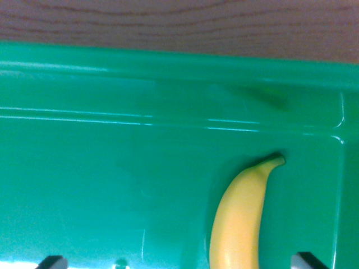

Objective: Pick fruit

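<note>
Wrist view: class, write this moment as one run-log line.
fruit: banana lying in green tray | jaws: tips at bottom edge, apart, either side of banana | grasp: not yet | beyond tray: wooden table

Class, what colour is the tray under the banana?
Green, seen in the wrist view.

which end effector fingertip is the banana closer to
The fingertip at the wrist view's right; the banana lies nearer it than the left fingertip.
</note>
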### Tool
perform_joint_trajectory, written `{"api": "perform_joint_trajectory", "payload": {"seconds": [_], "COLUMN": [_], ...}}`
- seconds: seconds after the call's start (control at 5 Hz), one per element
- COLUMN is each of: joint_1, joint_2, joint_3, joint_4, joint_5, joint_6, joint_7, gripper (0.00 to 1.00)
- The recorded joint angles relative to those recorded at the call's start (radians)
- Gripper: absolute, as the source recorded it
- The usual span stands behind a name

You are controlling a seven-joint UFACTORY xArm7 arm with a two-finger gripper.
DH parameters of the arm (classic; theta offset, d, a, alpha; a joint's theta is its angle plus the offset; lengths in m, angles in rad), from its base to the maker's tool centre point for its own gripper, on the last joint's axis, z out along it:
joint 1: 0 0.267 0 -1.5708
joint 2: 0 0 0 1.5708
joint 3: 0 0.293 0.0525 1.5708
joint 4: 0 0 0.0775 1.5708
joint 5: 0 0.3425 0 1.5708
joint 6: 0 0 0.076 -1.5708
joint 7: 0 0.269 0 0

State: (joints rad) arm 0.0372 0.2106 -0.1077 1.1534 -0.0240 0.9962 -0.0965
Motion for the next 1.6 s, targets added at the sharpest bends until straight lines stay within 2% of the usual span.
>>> {"api": "perform_joint_trajectory", "payload": {"seconds": [0.2,0.4,0.6,0.8,1.0,1.2,1.4,1.6], "joint_1": [0.0,-0.0019,-0.0019,-0.0039,-0.0039,-0.0057,-0.0057,-0.0073], "joint_2": [0.0,0.022,0.022,0.043,0.043,0.064,0.064,0.082], "joint_3": [0.0,-0.008,-0.008,-0.015,-0.015,-0.023,-0.023,-0.029], "joint_4": [0.0,-0.03,-0.03,-0.06,-0.06,-0.089,-0.089,-0.114], "joint_5": [0.0,-0.0015,-0.0015,-0.003,-0.003,-0.0044,-0.0044,-0.0056], "joint_6": [0.0,-0.042,-0.042,-0.084,-0.084,-0.124,-0.124,-0.16], "joint_7": [0.0,-0.009,-0.009,-0.018,-0.018,-0.026,-0.026,-0.034], "gripper": [0.0,0.0,0.0,0.0,0.0,0.0,0.0,0.0]}}
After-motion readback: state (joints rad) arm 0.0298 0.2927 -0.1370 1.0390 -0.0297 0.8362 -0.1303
